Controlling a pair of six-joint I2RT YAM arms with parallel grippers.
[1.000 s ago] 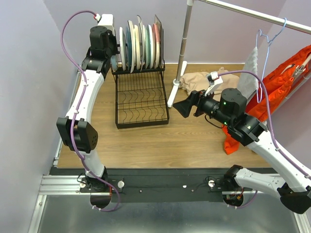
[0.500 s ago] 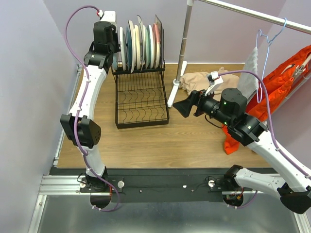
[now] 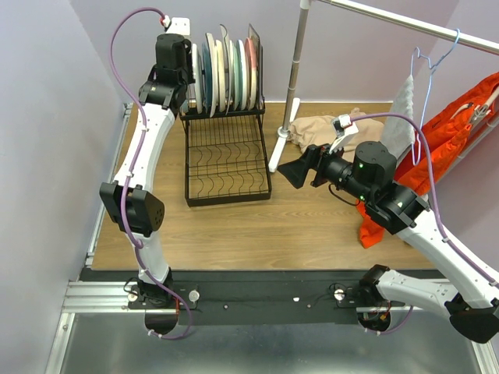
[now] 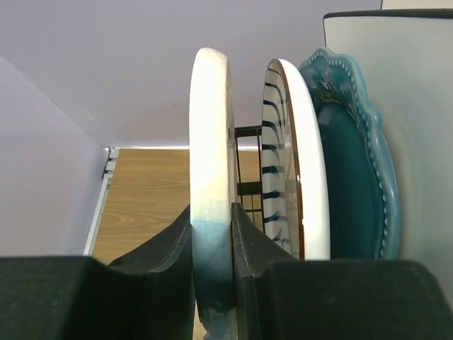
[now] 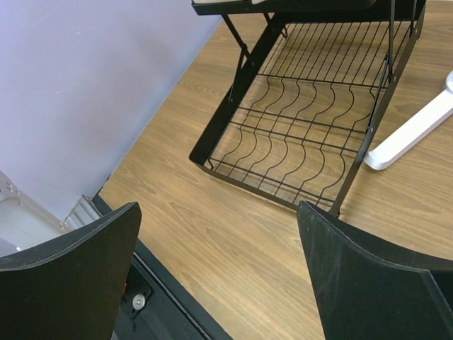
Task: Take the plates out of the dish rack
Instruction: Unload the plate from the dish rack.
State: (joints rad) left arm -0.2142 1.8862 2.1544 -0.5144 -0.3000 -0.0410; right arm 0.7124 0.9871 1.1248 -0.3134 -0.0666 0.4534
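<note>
Desk: Plates (image 3: 226, 74) stand on edge along the top of the dish rack (image 3: 226, 160). What has your left gripper (image 4: 212, 234) got?

Robot: My left fingers (image 4: 170, 248), parted just a plate's thickness, pinch the rim of the cream-blue plate (image 4: 210, 142) at the row's end. An edge grip should let it lift out of its slot. Striped plate (image 4: 301, 156) and teal plate (image 4: 354, 163) wait alongside.

Desk: And rightward?

Robot: My right gripper (image 5: 219, 234) hangs wide open, empty, over the table (image 3: 312, 226) beside the rack.

Wood table (image 3: 234, 226) — dish rack (image 3: 228, 160), stand foot (image 3: 278, 153), beige cloth (image 3: 316, 129).
</note>
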